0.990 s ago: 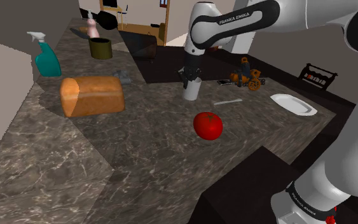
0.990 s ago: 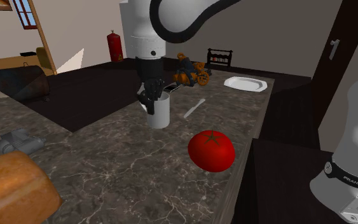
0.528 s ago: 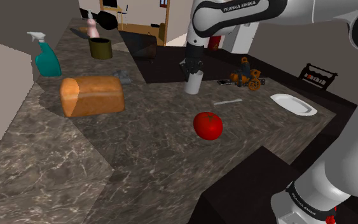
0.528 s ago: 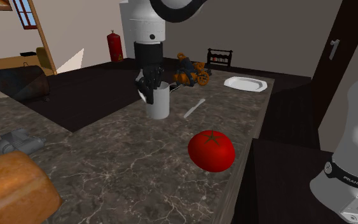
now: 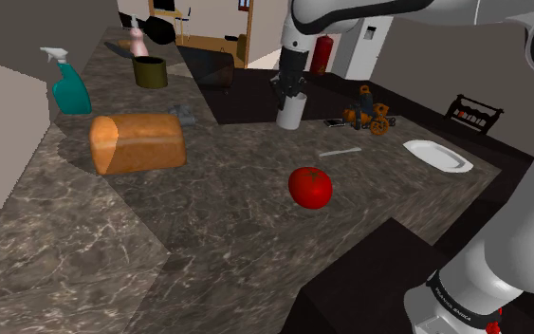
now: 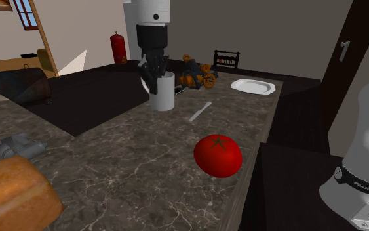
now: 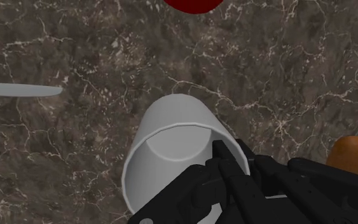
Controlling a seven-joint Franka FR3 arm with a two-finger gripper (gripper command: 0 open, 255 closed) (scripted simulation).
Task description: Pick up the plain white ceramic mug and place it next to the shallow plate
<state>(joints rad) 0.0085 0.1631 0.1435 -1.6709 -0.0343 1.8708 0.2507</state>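
Note:
The white mug (image 5: 291, 113) hangs upright a little above the marbled counter (image 5: 217, 204), near its far edge. My black gripper (image 5: 290, 92) comes down from above and is shut on the mug's rim, one finger inside and one outside. The second exterior view has the mug (image 6: 164, 94) under the gripper (image 6: 157, 71). In the wrist view the fingers (image 7: 234, 167) pinch the wall of the mug (image 7: 171, 143), whose hollow inside shows. The shallow white plate (image 5: 437, 155) lies at the counter's far right end, well apart from the mug; it also appears as the plate (image 6: 253, 86).
A grey knife (image 5: 340, 151) lies between mug and plate, and a red tomato in front of them. An orange toy (image 5: 369, 111) sits behind the knife. A bread loaf (image 5: 137, 142), a teal spray bottle (image 5: 68, 83) and a dark pot (image 5: 150, 71) stand to the shoulder view's left.
The gripper has risen with the mug in its grip, lifting it off the counter. Nothing else has moved.

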